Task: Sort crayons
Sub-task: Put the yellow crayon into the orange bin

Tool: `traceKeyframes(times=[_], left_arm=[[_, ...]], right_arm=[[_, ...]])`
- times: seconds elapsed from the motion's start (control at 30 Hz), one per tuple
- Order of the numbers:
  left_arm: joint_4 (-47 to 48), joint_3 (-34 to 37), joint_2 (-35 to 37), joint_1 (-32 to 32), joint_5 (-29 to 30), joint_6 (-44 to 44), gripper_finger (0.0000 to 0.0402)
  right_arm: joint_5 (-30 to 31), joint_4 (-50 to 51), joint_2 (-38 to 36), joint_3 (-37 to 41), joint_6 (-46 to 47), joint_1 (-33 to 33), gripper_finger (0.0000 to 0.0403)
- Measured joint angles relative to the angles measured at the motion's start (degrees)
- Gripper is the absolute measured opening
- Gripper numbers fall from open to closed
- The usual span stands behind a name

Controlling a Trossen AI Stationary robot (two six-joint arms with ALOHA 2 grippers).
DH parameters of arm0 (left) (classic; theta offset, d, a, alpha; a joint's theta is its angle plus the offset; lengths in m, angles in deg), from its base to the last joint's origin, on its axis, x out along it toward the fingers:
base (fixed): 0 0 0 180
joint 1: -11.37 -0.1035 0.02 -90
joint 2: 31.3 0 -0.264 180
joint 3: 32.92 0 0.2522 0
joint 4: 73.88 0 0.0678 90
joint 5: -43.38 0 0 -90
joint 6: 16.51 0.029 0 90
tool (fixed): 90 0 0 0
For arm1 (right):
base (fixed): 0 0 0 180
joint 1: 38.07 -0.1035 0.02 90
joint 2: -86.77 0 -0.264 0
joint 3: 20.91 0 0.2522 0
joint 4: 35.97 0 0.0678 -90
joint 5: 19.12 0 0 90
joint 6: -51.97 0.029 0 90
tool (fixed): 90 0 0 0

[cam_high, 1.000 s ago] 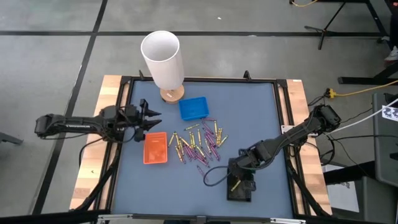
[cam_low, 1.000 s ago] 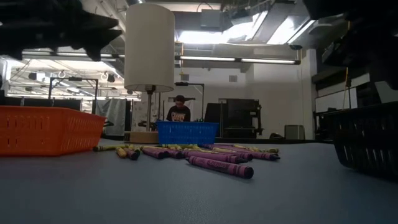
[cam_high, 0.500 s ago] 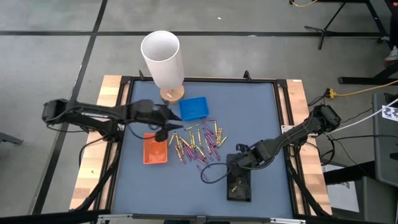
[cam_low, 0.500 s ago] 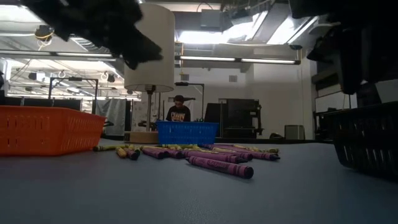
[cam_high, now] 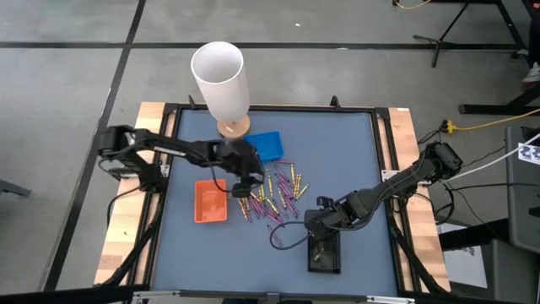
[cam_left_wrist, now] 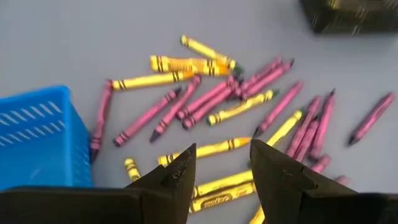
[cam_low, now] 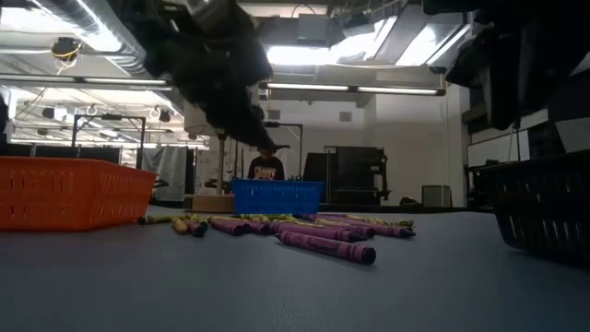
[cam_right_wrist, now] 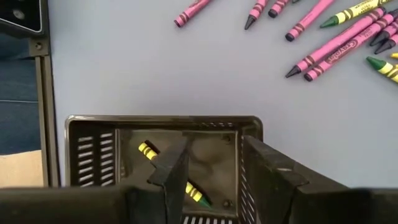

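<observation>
Crayons [cam_high: 268,196] lie scattered in a loose heap of yellow and purple-pink sticks near the middle of the blue-grey table [cam_high: 354,152], seen from above. Around the heap stand an orange tray [cam_high: 210,202], a blue tray [cam_high: 262,147] and a black tray [cam_high: 325,251]. A white cylinder [cam_high: 220,80] stands on a wooden base just beyond the blue tray. The left gripper [cam_high: 242,187] hangs over the heap's edge, beside the orange tray; the right gripper [cam_high: 315,226] sits at the black tray's far end.

From table height, the crayons [cam_low: 304,231] stretch across the surface in front of the blue tray [cam_low: 277,195], with the orange tray [cam_low: 72,191] off to one side.

Past the left wrist, the left gripper [cam_left_wrist: 222,163] shows its fingers parted and empty above yellow and pink crayons [cam_left_wrist: 205,102], the blue tray [cam_left_wrist: 38,137] alongside.

Past the right wrist, the right gripper [cam_right_wrist: 214,163] is also spread and holding nothing, above the black tray [cam_right_wrist: 93,152], where one yellow crayon [cam_right_wrist: 174,182] lies.
</observation>
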Motion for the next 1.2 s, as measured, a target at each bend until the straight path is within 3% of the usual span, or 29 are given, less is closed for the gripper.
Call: traceKeyframes(times=[0.4, 0.8, 1.2], left_arm=[[5.02, -0.18, -7.0, 0.28, 0.13, 6.91, 0.013], [8.06, 0.0, -7.49, 0.71, 0.16, 7.92, 0.0095], [7.39, 2.63, -7.32, 2.67, 2.74, 10.85, 0.0092]], right_arm=[[0.02, -0.37, 0.0, 0.0, 0.0, 0.0, 0.0152], [0.17, -0.57, 0.0, 0.0, 0.0, 0.0, 0.0152], [0.15, -0.66, 0.0, 0.0, 0.0, 0.0, 0.0152]])
